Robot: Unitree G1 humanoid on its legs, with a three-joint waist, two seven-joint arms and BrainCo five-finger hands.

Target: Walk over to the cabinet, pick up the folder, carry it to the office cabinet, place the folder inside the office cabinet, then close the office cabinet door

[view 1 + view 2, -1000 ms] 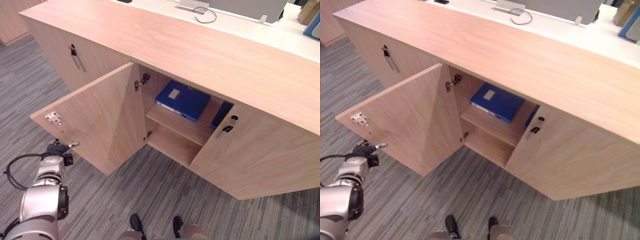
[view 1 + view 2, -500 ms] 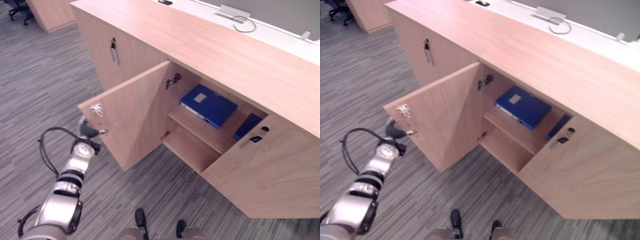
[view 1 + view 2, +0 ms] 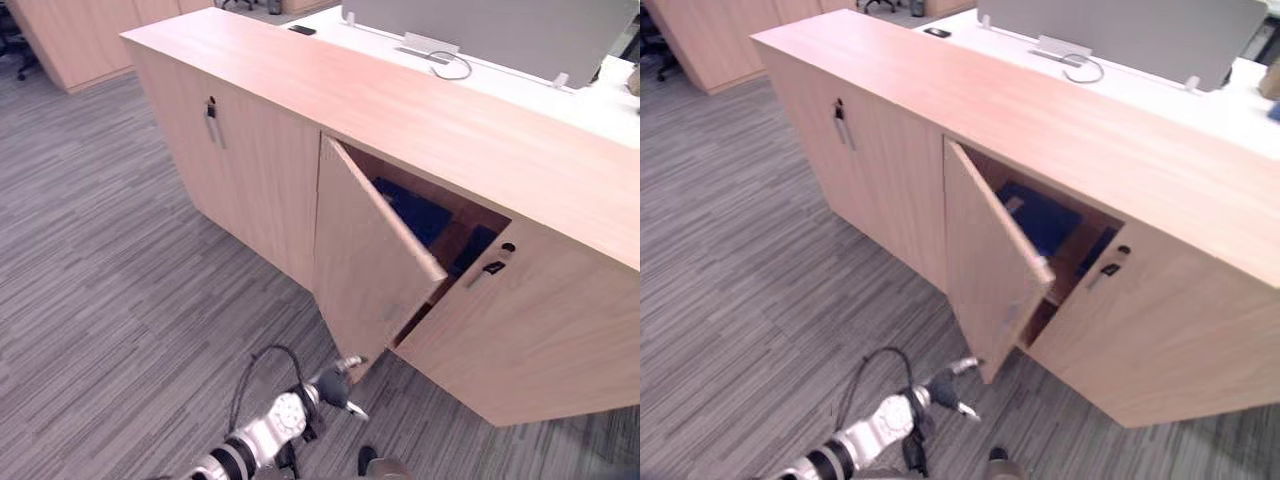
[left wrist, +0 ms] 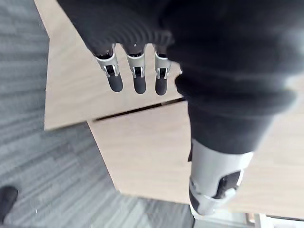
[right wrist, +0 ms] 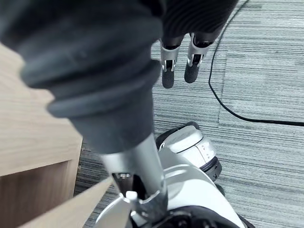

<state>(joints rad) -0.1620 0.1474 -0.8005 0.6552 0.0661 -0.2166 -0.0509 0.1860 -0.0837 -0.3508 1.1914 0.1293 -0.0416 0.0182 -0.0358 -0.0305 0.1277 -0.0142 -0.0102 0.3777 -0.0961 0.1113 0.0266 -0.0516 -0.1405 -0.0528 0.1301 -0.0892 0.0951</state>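
A blue folder [image 3: 418, 213] lies on the shelf inside the light wooden office cabinet [image 3: 420, 110], partly hidden behind the cabinet door [image 3: 368, 262]. That door stands about half shut. My left hand [image 3: 336, 384] is low by the door's bottom outer corner, with straight fingers [image 4: 138, 80] pointing at the door's wooden face; I cannot tell whether they touch it. My right hand [image 5: 169, 67] hangs over the carpet with relaxed fingers and holds nothing.
The neighbouring door to the right has a black handle [image 3: 494, 266]; a door further left carries a handle [image 3: 212, 110]. A white desk with a cable [image 3: 452, 66] runs behind the cabinet. Grey striped carpet [image 3: 120, 270] lies to the left.
The door has swung from wide open to about half shut. My left hand has followed it towards the cabinet. The camera has also shifted.
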